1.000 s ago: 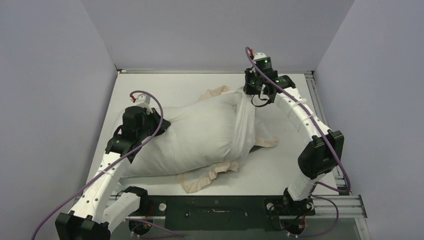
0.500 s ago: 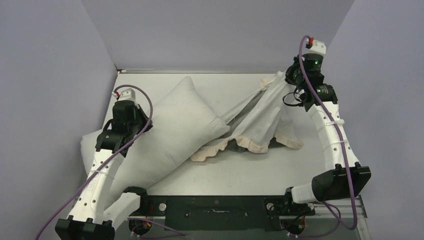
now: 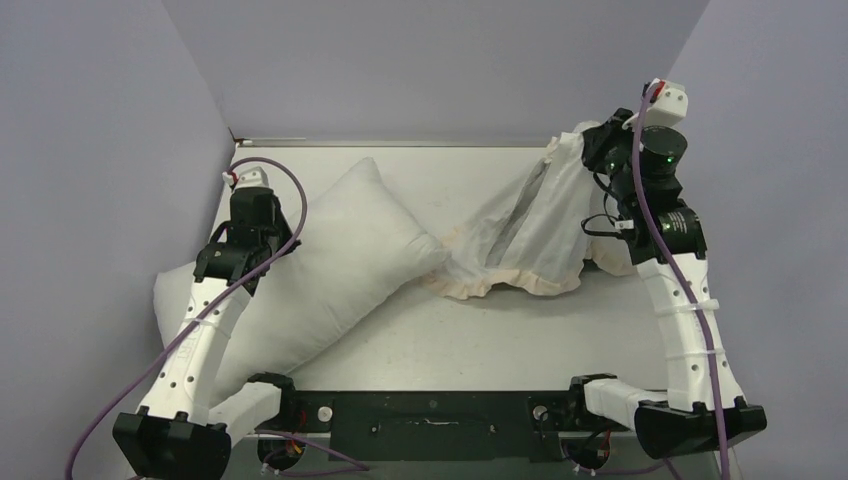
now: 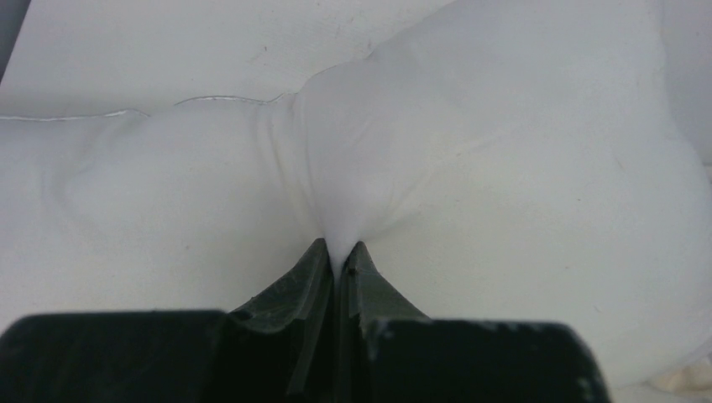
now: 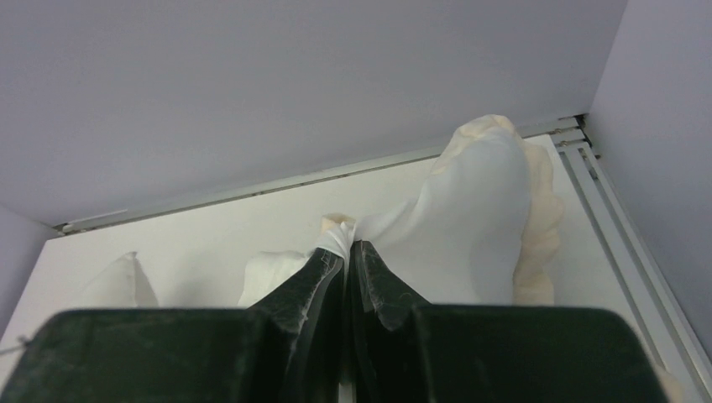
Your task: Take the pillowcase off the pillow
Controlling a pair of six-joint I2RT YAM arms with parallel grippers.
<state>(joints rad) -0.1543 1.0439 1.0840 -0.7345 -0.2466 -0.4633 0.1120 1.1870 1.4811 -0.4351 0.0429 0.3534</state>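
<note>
The pillow, a plump plain white cushion, lies tilted on the left half of the table, bare and free of its cover. My left gripper is shut on a pinch of the pillow at its left side. The pillowcase, white with a cream ruffled frill, hangs from my right gripper, raised at the far right. Its frilled lower edge rests on the table just right of the pillow's corner. In the right wrist view my gripper is shut on a bunched fold of the pillowcase.
The table is white, with grey walls close on the left, back and right. A metal rail runs along the right edge. A black base plate holds both arms at the near edge.
My right gripper has pulled the pillowcase up and to the right, off the pillow. My left gripper has dragged the pillow to the left. Cover and pillow are now apart.
</note>
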